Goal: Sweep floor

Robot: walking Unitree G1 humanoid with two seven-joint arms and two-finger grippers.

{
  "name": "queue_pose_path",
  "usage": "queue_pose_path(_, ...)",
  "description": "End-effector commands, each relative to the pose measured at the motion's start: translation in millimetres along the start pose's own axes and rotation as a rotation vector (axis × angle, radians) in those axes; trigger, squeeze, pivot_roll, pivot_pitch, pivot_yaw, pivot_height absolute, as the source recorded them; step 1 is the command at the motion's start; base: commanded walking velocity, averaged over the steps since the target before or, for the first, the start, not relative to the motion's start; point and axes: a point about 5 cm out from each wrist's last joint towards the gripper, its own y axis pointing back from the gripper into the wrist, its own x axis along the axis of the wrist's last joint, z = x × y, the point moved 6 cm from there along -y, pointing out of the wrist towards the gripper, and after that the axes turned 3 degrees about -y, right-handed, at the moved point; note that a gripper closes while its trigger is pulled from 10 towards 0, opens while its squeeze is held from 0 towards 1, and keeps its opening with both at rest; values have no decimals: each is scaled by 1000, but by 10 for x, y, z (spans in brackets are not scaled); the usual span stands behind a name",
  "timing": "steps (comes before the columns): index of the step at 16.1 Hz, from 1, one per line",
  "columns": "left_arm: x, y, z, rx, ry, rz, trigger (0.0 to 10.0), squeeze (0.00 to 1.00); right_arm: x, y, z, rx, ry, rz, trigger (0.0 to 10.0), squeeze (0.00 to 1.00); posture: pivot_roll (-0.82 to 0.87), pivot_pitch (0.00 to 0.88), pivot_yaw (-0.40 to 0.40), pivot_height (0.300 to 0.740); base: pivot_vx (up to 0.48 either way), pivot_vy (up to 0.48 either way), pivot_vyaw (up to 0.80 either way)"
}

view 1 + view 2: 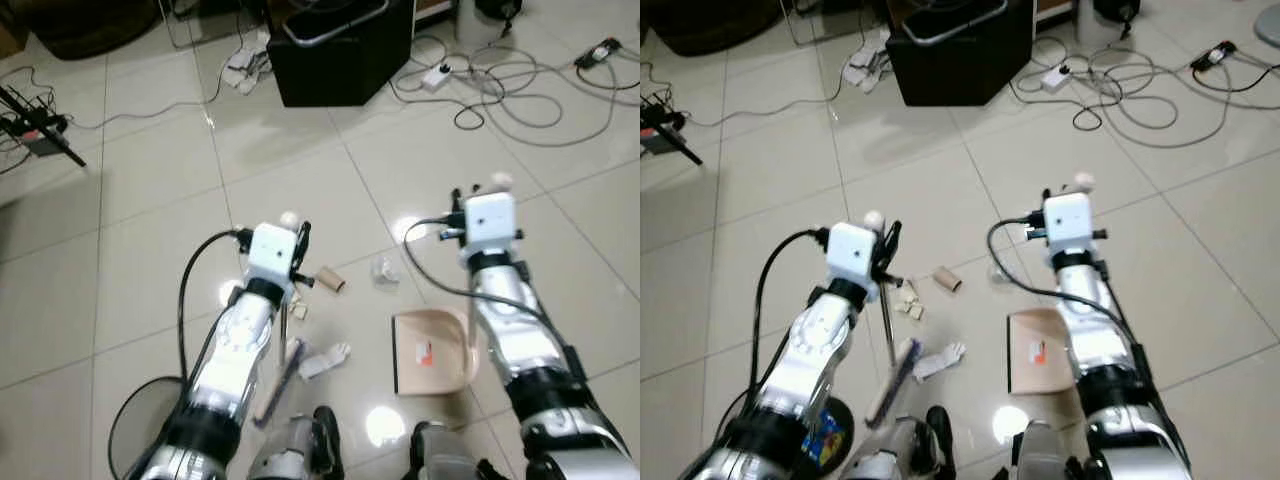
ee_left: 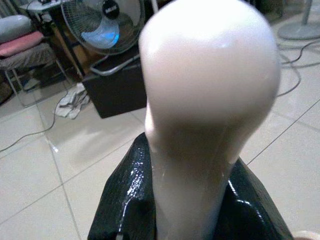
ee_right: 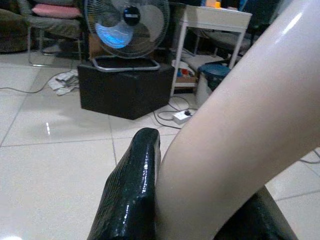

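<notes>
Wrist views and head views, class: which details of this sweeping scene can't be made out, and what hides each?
- Dustpan handle: behind the right arm, eye views.
- Floor litter: below the frame in the left wrist view.
- Small scraps: too small to identify.

A thick, glossy cream handle (image 3: 240,145) crossed the frame on a slant, and the right gripper (image 3: 200,210) was clamped on it, its black fingers (image 3: 131,195) pressed against either side. Beyond them lay a pale tiled floor (image 3: 55,165). A fan (image 3: 127,24) stood on a black box (image 3: 122,90). A white power strip (image 3: 181,116) with cables rested near a small white table (image 3: 215,20), and crumpled cloth (image 3: 62,81) lay beside the box.
</notes>
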Motion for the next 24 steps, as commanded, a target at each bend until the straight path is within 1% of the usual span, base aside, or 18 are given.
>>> queue_pose_path(1, -15, -16, -29, 14, -26, 0, 10000, 0, 16, 17, -199, 47, -2, 18, 10000, 0, 36, 307, 217, 740, 0, 0, 0)
queue_pose_path(3, 20, -110, 32, 3, -24, 5, 10000, 0, 41, 23, -375, 86, -20, 38, 10000, 0, 40, 310, 221, 740, 0, 0, 0)
queue_pose_path(6, 35, -232, 76, 28, 31, -8, 10000, 0, 94, 64, -651, 141, -59, 62, 10000, 0, 31, 307, 226, 740, 0, 0, 0)
queue_pose_path(7, 31, -244, 76, 38, 42, -12, 10000, 0, 109, 78, -698, 151, -64, 69, 10000, 0, 27, 308, 225, 740, 0, 0, 0)
queue_pose_path(10, 3, -272, 100, 75, 81, -27, 10000, 0, 151, 205, -958, 208, -86, 95, 10000, 0, 14, 304, 223, 740, 0, 0, 0)
queue_pose_path(11, -30, -274, 61, 116, 103, -42, 10000, 0, 169, 245, -1035, 219, -102, 101, 10000, 0, 8, 302, 224, 740, 0, 0, 0)
queue_pose_path(13, -40, -275, 21, 146, 111, -47, 10000, 0, 182, 271, -1080, 227, -108, 104, 10000, 0, 4, 299, 224, 740, 0, 0, 0)
queue_pose_path(14, -28, -302, -27, 179, 148, -47, 10000, 0, 170, 304, -1126, 234, -115, 99, 10000, 0, 1, 293, 224, 740, 0, 0, 0)
queue_pose_path(16, 63, -360, -45, 187, 195, -17, 10000, 0, 136, 334, -1146, 234, -121, 86, 10000, 0, 3, 287, 223, 740, 0, 0, 0)
queue_pose_path(18, 338, -455, -2, 137, 291, 77, 10000, 0, 68, 358, -1098, 215, -124, 64, 10000, 0, 5, 284, 223, 740, 0, 0, 0)
queue_pose_path(20, 492, -494, 32, 92, 339, 128, 10000, 0, 31, 362, -1062, 204, -121, 51, 10000, 0, 6, 277, 228, 740, 0, 0, 0)
queue_pose_path(22, 668, -525, 90, 21, 381, 182, 10000, 0, 3, 365, -1030, 197, -117, 42, 10000, 0, 6, 274, 228, 740, 0, 0, 0)
queue_pose_path(24, 750, -527, 119, -21, 402, 204, 10000, 0, -15, 369, -1018, 195, -117, 36, 10000, 0, 8, 266, 225, 740, 0, 0, 0)
